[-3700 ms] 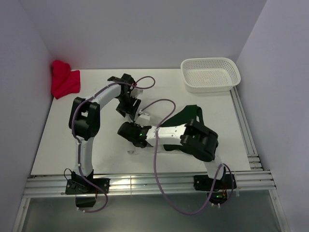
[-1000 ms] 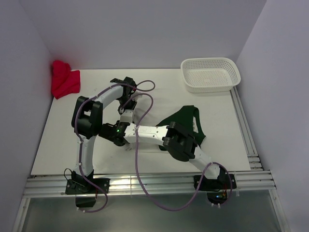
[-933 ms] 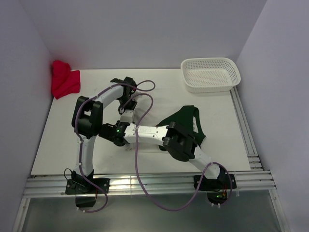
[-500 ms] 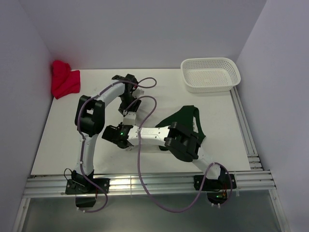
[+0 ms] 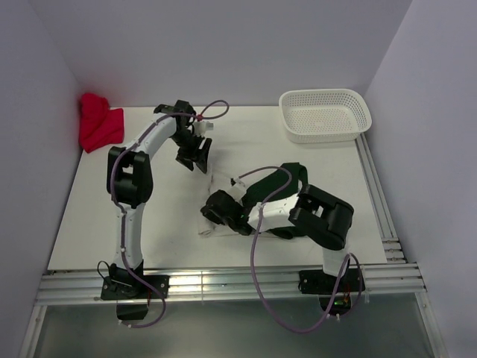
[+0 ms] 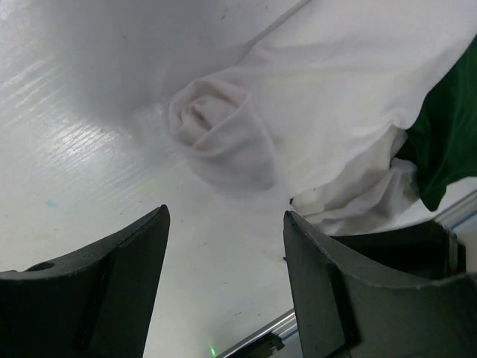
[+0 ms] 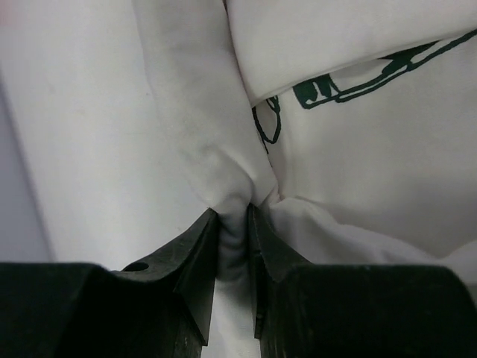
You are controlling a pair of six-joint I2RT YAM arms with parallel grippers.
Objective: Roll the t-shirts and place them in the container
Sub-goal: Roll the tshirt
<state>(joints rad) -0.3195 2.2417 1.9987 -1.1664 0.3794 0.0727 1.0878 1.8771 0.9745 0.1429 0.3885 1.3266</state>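
The white t-shirt [image 5: 218,186] lies mid-table, hard to tell from the white table. In the left wrist view it shows a rolled end [image 6: 216,134]. In the right wrist view its dark printed graphic [image 7: 328,86] shows. My right gripper [image 5: 213,212] is shut on a bunched fold of this shirt [image 7: 233,224]. The dark green t-shirt [image 5: 287,181] lies partly under my right arm and also shows in the left wrist view [image 6: 447,134]. My left gripper [image 5: 195,154] is open and empty [image 6: 225,216], behind the white shirt and above the table.
A white perforated basket [image 5: 326,113] stands at the back right. A bright red cloth bundle [image 5: 98,123] lies in the back left corner. Metal rails run along the near edge [image 5: 223,280] and the right side [image 5: 376,194]. Walls close in the left, back and right.
My right gripper has barely moved, still shut on the white shirt's fold. My left gripper has drawn back slightly.
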